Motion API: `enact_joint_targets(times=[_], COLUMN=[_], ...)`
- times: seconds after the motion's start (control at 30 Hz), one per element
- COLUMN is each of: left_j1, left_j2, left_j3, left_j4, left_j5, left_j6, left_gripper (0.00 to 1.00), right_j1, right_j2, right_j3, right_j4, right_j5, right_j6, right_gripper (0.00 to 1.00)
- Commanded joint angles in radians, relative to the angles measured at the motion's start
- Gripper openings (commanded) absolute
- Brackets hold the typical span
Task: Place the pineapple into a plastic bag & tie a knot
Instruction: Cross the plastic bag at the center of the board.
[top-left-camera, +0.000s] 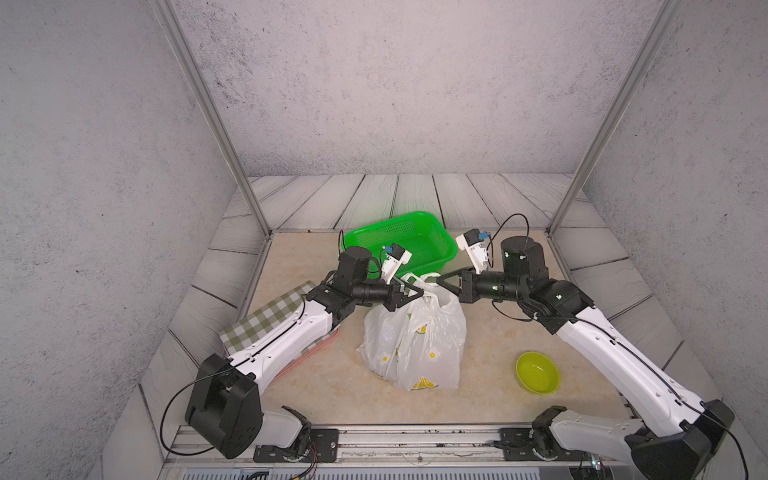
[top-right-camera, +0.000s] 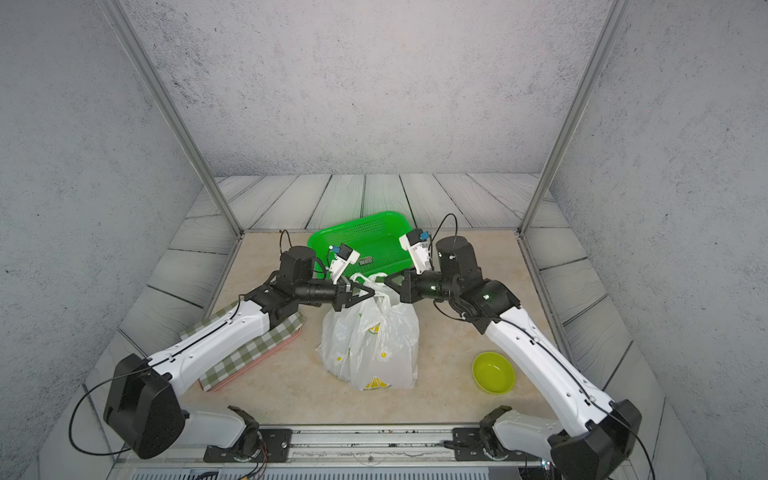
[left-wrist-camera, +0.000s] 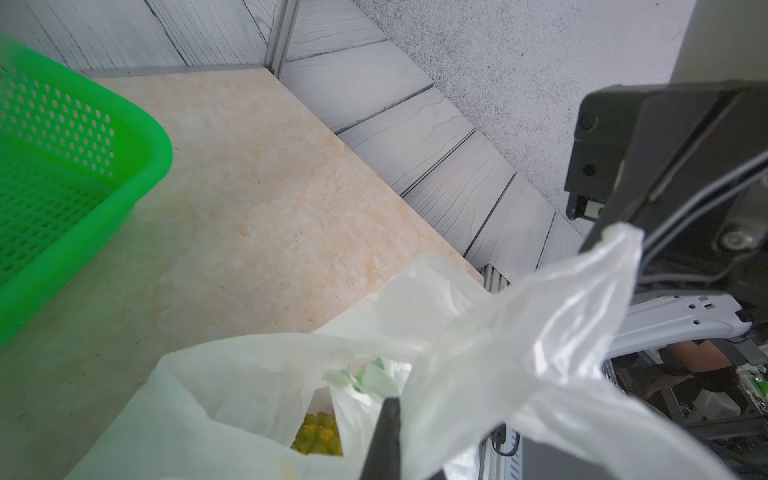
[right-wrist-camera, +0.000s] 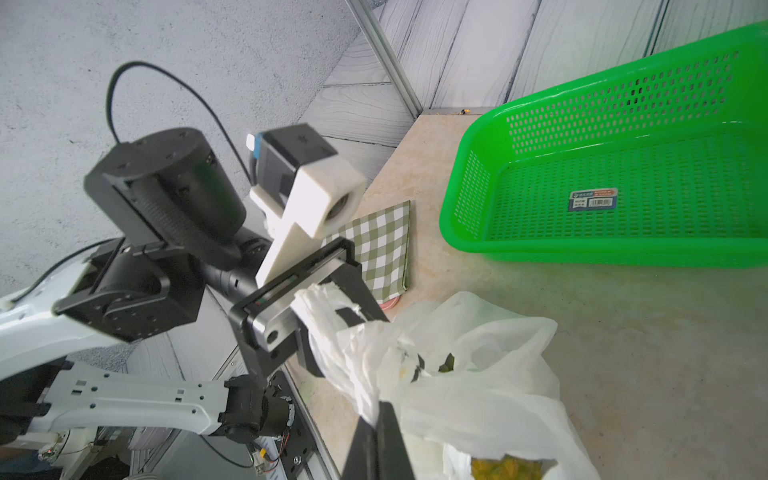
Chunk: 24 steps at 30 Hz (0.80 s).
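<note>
Beige tabletop (top-left-camera: 498, 332), plastic bag (top-left-camera: 415, 345) upright, left jaws and right jaws clamped on its handles (right-wrist-camera: 320, 303) above

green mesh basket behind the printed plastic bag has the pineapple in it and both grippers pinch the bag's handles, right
No: the green mesh plastic basket holds only a label. The yellow pineapple sits inside the thin white printed plastic bag, as the left wrist view shows. The left gripper and right gripper do pinch its handles.
</note>
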<state>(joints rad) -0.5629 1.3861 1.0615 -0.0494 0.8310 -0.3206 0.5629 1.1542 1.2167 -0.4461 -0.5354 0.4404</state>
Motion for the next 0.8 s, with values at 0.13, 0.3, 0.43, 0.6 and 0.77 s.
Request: enact_joint_targets(times=[0.13, 0.3, 0.43, 0.6, 0.77], left_j1=[0.027, 0.028, 0.027, 0.027, 0.026], left_j2=[0.011, -0.002, -0.01, -0.019, -0.033], left_j3=[-0.006, -0.008, -0.011, -0.018, -0.023], left_j4=[-0.084, -0.067, -0.064, -0.059, -0.056], left_j5=[-0.085, -0.095, -0.103, -0.096, -0.061], left_j6=[-0.029, -0.045, -0.051, -0.057, -0.057], left_gripper=[0.0, 0.01, 0.03, 0.04, 0.03], right_j1=[0.02, 0.068, 0.095, 0.108, 0.111], right_j2=[-0.146, -0.151, -0.134, -0.074, 0.005], right_j3=[-0.151, -0.234, -0.303, -0.358, -0.365], right_j4=[0.048, 0.059, 0.099, 0.146, 0.195], right_j5=[0.01, 0.022, 0.025, 0.061, 0.077], right_j6=[0.006, 0.011, 0.026, 0.023, 0.029], right_gripper=[0.0, 0.0, 0.0, 0.0, 0.0])
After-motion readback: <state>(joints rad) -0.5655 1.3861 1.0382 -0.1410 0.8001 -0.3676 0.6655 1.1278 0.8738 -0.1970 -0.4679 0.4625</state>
